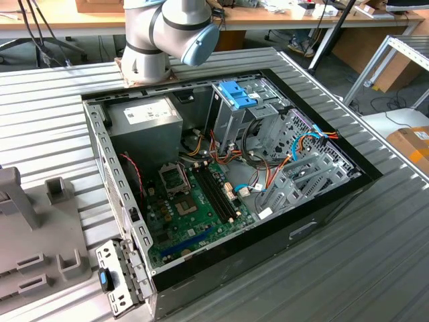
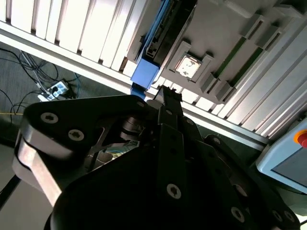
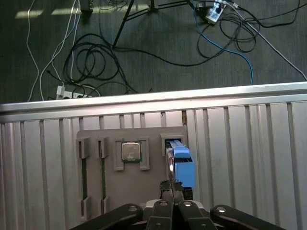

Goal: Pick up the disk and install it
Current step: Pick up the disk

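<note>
End effector (image 3: 169, 186) is seen with tips pressed together and nothing pinched, positioned just beside the blue end tab of the disk (image 3: 182, 165); contact cannot be told. The disk is stood on edge in a slot of the grey fixture plate (image 3: 153, 136). A processor chip (image 3: 131, 151) is seated in the neighbouring pocket, with two long slots (image 3: 84, 182) past it. The plate is carried on the ribbed desk (image 3: 240, 158), and cables (image 3: 96, 62) are strewn on the floor beyond. At the exterior view's centre an open computer case (image 1: 107, 174) is set on the desk, with a blue clip (image 1: 236, 94) topping its silver cage (image 1: 228, 124).
</note>
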Tool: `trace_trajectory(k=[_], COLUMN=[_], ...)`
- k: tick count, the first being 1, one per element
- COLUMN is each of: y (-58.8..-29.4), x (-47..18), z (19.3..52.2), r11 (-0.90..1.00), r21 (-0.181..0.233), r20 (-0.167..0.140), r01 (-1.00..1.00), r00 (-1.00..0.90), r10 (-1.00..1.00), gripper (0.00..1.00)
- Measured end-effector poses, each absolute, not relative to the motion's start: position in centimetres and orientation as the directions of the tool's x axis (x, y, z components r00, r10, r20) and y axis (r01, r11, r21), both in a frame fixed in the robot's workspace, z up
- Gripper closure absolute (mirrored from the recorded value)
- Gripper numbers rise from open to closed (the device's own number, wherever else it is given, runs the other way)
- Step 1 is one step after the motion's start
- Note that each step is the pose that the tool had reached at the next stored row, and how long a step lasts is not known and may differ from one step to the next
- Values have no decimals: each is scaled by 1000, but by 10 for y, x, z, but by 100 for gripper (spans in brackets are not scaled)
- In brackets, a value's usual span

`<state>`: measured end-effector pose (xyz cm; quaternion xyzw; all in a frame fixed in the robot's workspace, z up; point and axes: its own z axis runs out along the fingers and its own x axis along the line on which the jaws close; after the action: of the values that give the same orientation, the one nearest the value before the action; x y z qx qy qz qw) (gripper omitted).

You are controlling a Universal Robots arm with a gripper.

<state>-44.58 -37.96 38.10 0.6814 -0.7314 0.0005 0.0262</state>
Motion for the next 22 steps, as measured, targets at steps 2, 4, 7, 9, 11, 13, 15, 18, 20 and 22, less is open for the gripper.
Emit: trace_trajectory(k=[2,4,7,9,11,13,15,18,20,22], y=[-380,-380,-380,-380,-379,-379,-380,-380,-380,-380], x=[-446,-446,-446,-446,-446,-446,-446,-446,-446,-446], z=[381,381,381,381,381,380,380,379,377,373], r11=[71,71,60,46,22,17,14,16,17,18], r21=[35,35,35,35,35,34,32,32,32,32], r20=[39,39,39,39,38,25,6,4,4,4], r01=[-997,-997,-998,-998,-999,-999,-999,-999,-999,-999], r00=[-70,-70,-59,-45,-20,-16,-14,-16,-17,-18], r10=[-997,-997,-998,-998,-999,-1000,-1000,-1000,-1000,-1000], gripper=[89,89,89,89,89,89,89,89,89,89])
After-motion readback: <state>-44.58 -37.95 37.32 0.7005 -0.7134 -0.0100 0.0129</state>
